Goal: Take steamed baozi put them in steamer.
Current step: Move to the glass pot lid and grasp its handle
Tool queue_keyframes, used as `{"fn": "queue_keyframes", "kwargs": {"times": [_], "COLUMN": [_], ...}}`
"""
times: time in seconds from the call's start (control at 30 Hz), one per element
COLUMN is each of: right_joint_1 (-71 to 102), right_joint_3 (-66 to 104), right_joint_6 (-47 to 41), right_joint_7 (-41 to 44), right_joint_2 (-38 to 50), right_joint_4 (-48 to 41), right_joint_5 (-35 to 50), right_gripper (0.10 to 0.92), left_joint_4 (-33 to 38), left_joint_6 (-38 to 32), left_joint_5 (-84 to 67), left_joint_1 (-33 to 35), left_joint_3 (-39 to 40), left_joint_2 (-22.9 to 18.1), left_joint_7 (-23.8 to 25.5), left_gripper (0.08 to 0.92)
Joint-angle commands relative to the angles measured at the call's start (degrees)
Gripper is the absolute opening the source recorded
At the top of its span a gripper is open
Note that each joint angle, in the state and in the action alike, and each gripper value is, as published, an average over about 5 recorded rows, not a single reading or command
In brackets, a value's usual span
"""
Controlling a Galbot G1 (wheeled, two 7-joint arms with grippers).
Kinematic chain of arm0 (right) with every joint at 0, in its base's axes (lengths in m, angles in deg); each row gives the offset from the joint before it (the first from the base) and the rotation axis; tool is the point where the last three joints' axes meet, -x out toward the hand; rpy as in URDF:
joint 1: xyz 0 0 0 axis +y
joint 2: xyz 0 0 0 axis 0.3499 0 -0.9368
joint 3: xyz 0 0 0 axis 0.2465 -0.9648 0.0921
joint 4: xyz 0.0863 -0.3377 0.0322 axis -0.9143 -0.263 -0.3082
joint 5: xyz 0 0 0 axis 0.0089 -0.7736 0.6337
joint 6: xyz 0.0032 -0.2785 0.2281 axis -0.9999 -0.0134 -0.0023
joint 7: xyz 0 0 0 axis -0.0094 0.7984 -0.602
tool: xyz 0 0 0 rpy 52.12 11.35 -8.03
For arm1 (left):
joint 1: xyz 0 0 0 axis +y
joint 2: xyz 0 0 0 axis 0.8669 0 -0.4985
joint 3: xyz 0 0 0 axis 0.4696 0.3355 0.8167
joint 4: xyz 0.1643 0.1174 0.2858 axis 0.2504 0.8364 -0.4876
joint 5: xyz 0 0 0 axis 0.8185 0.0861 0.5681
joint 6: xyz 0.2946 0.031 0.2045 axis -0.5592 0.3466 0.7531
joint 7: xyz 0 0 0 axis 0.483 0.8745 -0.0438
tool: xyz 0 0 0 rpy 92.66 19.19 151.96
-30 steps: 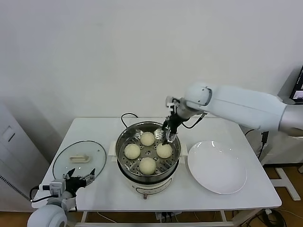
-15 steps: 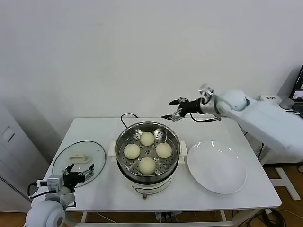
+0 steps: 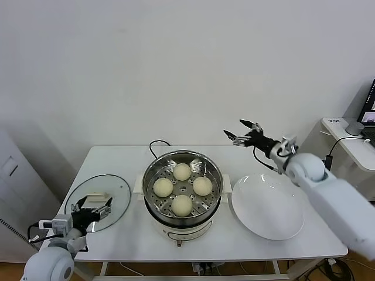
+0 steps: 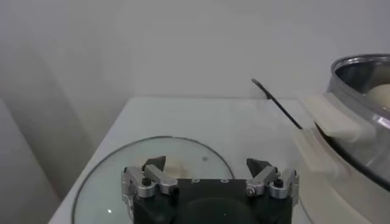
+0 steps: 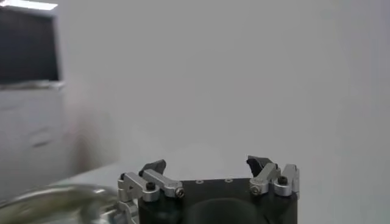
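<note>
Baozi, four, sit on the steamer tray. Right gripper hangs empty, fingers spread, above the white plate. Left gripper, released, hovers over the glass lid.

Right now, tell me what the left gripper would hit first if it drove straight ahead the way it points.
Probably the glass lid: the open left gripper sits low over it, facing the far table edge and wall. Depth is unclear; it might skim above the glass.

Left gripper, fingers spread, hovers above the glass lid; steamer stands beside it.
</note>
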Motion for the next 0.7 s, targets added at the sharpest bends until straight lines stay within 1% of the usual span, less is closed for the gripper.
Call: {"fn": "queue_keyframes", "kwargs": {"times": [0.03, 0.27, 0.47, 0.7], "right_joint_1": [31.2, 36.8, 37.4, 35.8], "right_joint_3": [33.4, 37.8, 38.6, 38.1], "right_joint_6": [7.1, 8.8, 8.8, 8.3], "right_joint_7": [-7.9, -8.0, -8.0, -8.2], "right_joint_2": [-13.5, -19.8, -22.2, -22.7], "right_joint_4": [4.3, 4.1, 3.2, 2.4], "right_joint_5": [-15.5, -21.4, -24.7, -25.5], "right_gripper": [0.823, 0.823, 0.823, 0.823], "left_joint_4": [-3.5, -11.4, -17.1, -25.1], "left_joint_6": [-11.7, -21.2, -27.6, -34.2], "left_joint_5": [26.4, 51.0, 64.9, 79.9], "left_joint_1": [0.9, 1.7, 0.6, -2.2], "left_joint_3": [0.0, 1.0, 1.2, 0.9], "left_joint_2": [3.5, 4.5, 2.7, 0.3], "left_joint_7": [3.9, 4.6, 3.8, 1.1], "left_gripper": [0.823, 0.823, 0.823, 0.823]}}
